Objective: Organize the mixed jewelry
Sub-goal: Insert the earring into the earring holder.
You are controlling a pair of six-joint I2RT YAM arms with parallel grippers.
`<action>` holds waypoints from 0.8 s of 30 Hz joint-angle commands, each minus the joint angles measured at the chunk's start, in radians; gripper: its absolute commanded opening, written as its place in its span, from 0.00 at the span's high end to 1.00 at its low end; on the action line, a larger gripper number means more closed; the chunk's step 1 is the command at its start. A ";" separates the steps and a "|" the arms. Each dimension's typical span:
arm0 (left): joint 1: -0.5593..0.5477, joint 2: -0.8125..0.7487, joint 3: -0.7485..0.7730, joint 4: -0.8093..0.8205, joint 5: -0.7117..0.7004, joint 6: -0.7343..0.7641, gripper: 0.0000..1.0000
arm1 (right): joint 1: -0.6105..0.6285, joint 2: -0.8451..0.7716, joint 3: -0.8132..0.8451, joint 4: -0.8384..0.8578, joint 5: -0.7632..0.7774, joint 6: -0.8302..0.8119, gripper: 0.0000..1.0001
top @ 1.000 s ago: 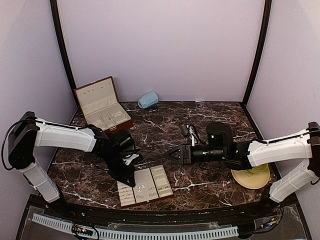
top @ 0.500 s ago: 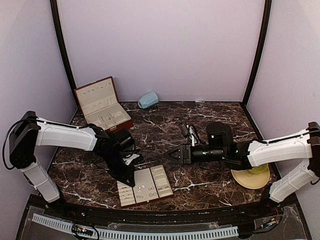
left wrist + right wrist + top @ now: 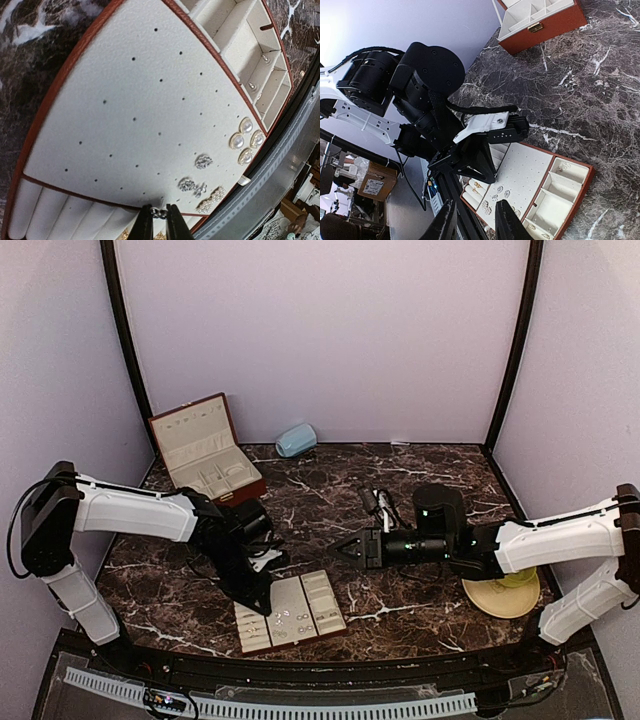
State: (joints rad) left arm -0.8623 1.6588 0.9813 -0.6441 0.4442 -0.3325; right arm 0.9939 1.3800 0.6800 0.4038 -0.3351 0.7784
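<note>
Down at the near edge of the marble table (image 3: 330, 495), the left gripper (image 3: 159, 225) is pinching a tiny silvery earring (image 3: 159, 213) between its fingertips, jaws nearly closed on it. That piece is sitting crosswise between the tips, its short length running finger to finger; which way its post points is too small to tell. It is hovering over the cream-lined tray (image 3: 60, 90), at the border between the perforated panel and the ring rolls. Other earrings (image 3: 245, 142) are lying along the panel's near edge — pearl ones and sparkly ones. The right gripper (image 3: 345, 548) is hanging partly open and empty, well apart from the tray, pointing toward the left arm.
</note>
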 commanded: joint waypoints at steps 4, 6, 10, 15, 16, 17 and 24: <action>-0.004 0.009 0.017 -0.025 -0.031 0.011 0.88 | -0.006 -0.010 -0.014 0.040 0.009 -0.013 0.72; -0.005 0.009 0.015 -0.027 -0.034 0.013 0.89 | -0.006 -0.009 -0.014 0.042 0.008 -0.013 0.72; -0.007 0.010 0.020 -0.029 -0.034 0.016 0.89 | -0.006 -0.010 -0.016 0.044 0.008 -0.014 0.72; -0.014 0.027 0.029 -0.028 -0.036 0.021 0.89 | -0.007 -0.013 -0.017 0.043 0.008 -0.012 0.72; -0.015 0.029 0.029 -0.028 -0.036 0.020 0.89 | -0.007 -0.014 -0.019 0.041 0.010 -0.013 0.72; -0.016 0.031 0.030 -0.027 -0.038 0.020 0.89 | -0.006 -0.016 -0.019 0.039 0.011 -0.012 0.72; -0.027 0.042 0.034 -0.041 -0.054 0.024 0.89 | -0.006 -0.021 -0.023 0.038 0.015 -0.011 0.72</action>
State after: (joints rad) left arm -0.8757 1.6752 1.0031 -0.6640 0.4217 -0.3244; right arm 0.9939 1.3800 0.6670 0.4065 -0.3347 0.7784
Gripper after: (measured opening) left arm 0.117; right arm 0.279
